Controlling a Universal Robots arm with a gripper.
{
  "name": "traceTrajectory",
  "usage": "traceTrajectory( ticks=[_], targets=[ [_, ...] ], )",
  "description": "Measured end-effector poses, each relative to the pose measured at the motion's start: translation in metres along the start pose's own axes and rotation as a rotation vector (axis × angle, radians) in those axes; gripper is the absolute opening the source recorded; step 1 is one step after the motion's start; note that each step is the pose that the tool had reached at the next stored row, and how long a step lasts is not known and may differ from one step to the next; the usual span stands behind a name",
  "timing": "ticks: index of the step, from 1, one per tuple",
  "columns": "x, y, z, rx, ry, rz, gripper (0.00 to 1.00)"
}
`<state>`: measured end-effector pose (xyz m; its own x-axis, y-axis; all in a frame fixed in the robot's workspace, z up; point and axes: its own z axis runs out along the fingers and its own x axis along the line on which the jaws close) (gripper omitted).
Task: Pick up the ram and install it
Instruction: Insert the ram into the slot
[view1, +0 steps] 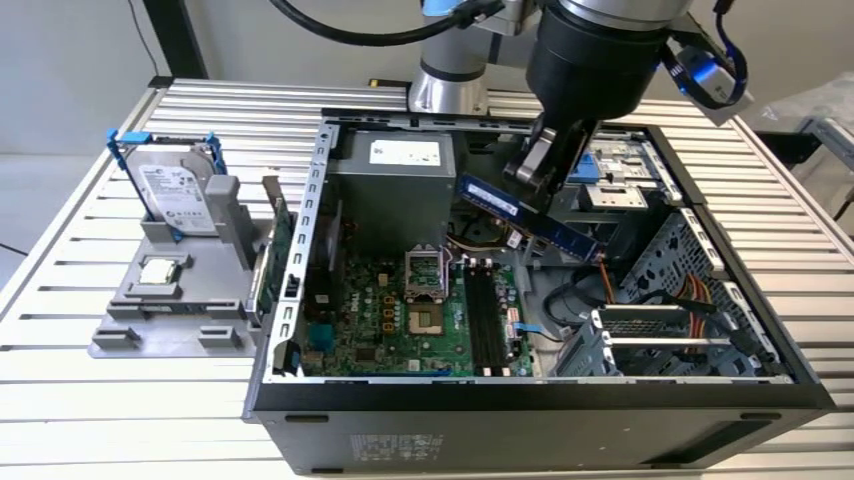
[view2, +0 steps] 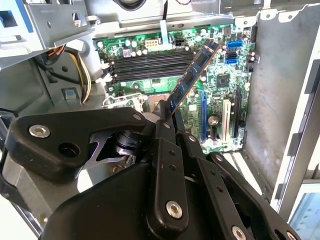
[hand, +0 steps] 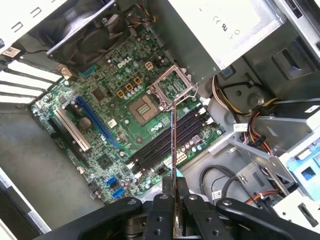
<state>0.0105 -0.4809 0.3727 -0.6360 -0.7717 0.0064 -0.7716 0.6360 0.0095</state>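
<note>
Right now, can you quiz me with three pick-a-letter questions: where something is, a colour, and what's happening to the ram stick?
1. Where is the hard drive?
A. in the grey holder beside the computer case
B. inside the computer case
C. in the hand

2. What colour is the ram?
A. red
B. blue
C. yellow

3. What is happening to the ram?
A. plugged into the motherboard
B. lying in the grey holder
C. gripped by the hand, tilted above the motherboard

Answers:
1 A, it stands in the grey holder.
2 B, its board looks blue.
3 C, the hand is clamped near its middle, in the air.
</note>
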Motion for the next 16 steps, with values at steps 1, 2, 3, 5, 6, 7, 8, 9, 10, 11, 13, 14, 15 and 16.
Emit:
traceTrajectory(
  ticks=[1, 2, 3, 5, 6, 7, 8, 9, 10, 11, 13, 14, 15, 16],
  targets=[
    [0.0, 0.0, 0.0, -0.0001, 0.0, 0.006, 0.0],
    [0.0, 0.0, 0.0, -0.0001, -0.0001, 0.011, 0.0],
    [-0.0001, 0.0, 0.0, -0.0001, -0.0002, 0.017, 0.0],
    [-0.0001, 0.0001, 0.0, -0.0002, -0.0003, 0.028, 0.0],
    [-0.0001, 0.0001, 0.0, -0.0003, -0.0003, 0.033, 0.0],
    [-0.0001, 0.0001, 0.0, -0.0003, -0.0004, 0.039, 0.0],
    [-0.0001, 0.0001, 0.0, -0.0003, -0.0004, 0.045, 0.0],
    [-0.0001, 0.0001, 0.0, -0.0003, -0.0004, 0.05, 0.0],
    [-0.0002, 0.0001, 0.0, -0.0004, -0.0005, 0.055, 0.0],
    [-0.0002, 0.0001, 0.0, -0.0004, -0.0006, 0.061, 0.0],
    [-0.0002, 0.0002, 0.0, -0.0005, -0.0007, 0.072, 0.0],
    [-0.0002, 0.0002, 0.0, -0.0005, -0.0007, 0.077, 0.0],
    [-0.0003, 0.0002, 0.0, -0.0006, -0.0008, 0.083, 0.0],
    [-0.0003, 0.0002, 0.0, -0.0006, -0.0009, 0.088, 0.0]
  ],
)
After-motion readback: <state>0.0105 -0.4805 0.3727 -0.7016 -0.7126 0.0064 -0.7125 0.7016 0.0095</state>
